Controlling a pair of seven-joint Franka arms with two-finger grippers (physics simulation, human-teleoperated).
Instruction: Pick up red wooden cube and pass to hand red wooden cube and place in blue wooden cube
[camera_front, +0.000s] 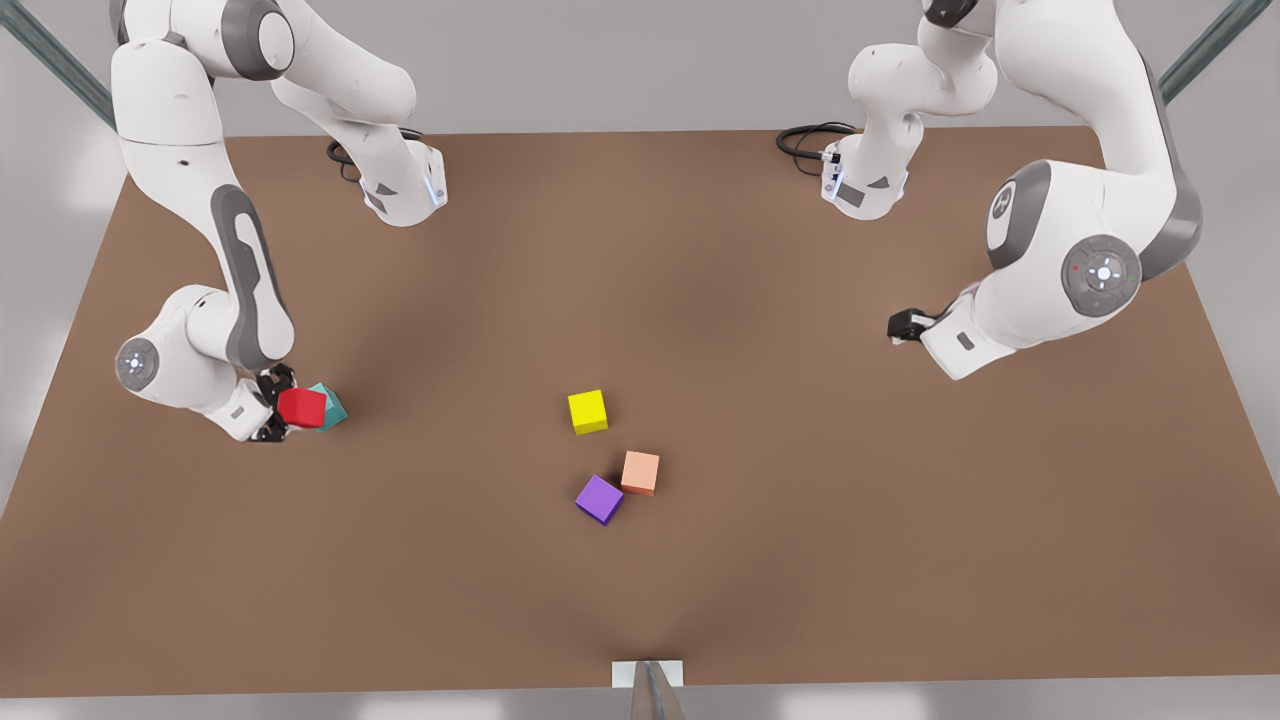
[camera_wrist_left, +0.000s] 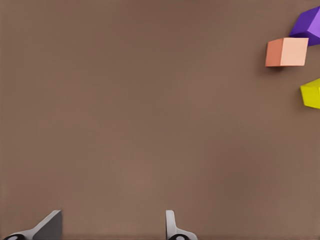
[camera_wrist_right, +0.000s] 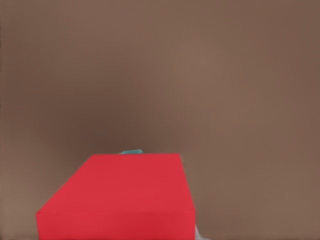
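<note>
Right tool (camera_front: 272, 407) gripped the red cube (camera_front: 302, 407) against the blue cube (camera_front: 329, 407).
Both sat near the counter's (camera_front: 800, 560) left edge in the front view; left tool (camera_front: 905, 326) waited with fingers spread wide.

- No words, brand names or numbers can be read on anything in these views.
- The cubes' faces are plain (no letters or labels on any of them).
- The arms' white shells carry only small dark marks too fine to read.
</note>
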